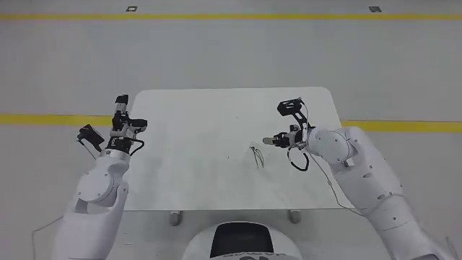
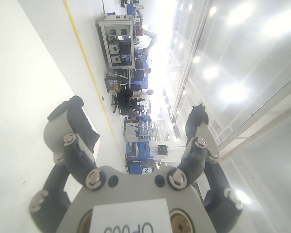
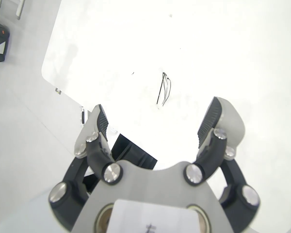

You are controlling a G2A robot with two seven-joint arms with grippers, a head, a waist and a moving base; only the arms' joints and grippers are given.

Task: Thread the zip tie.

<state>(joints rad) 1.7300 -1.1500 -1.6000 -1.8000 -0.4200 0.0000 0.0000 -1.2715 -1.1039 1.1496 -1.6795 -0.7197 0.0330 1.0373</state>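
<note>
The right pincer [image 1: 270, 140] hangs over the bench [image 1: 202, 115] near its 3 o'clock edge. Its jaws stand wide apart with nothing between them and touch nothing. In the right wrist view the pincer [image 3: 157, 107] shows both ribbed pads [image 3: 209, 117] bare, with the white bench [image 3: 135, 25] visible through the gap.

The left pincer [image 1: 124, 112] sits at the bench's 9 o'clock edge, well apart from the right one. In its own wrist view this pincer [image 2: 135, 107] is also spread wide and holds nothing. Its dark fingertips [image 2: 74, 103] point out toward the room rather than down at the bench.

The zip tie [image 1: 257, 155] lies flat on the bench just to the 4 o'clock side of its middle. It is at about 7 o'clock from the right pincer, near it but not touching it. From the top it is a thin dark sliver. In the right wrist view the zip tie [image 3: 163, 88] looks like one straight black strand with paler, wavy strands just beside it, all meeting at one end. I cannot tell how many strands there are. I also cannot tell which end carries the locking head, or whether any tail is already through it, because the parts are too fine. A small dark speck [image 3: 133, 73] lies on the bench near the tie, too small to identify.
</note>
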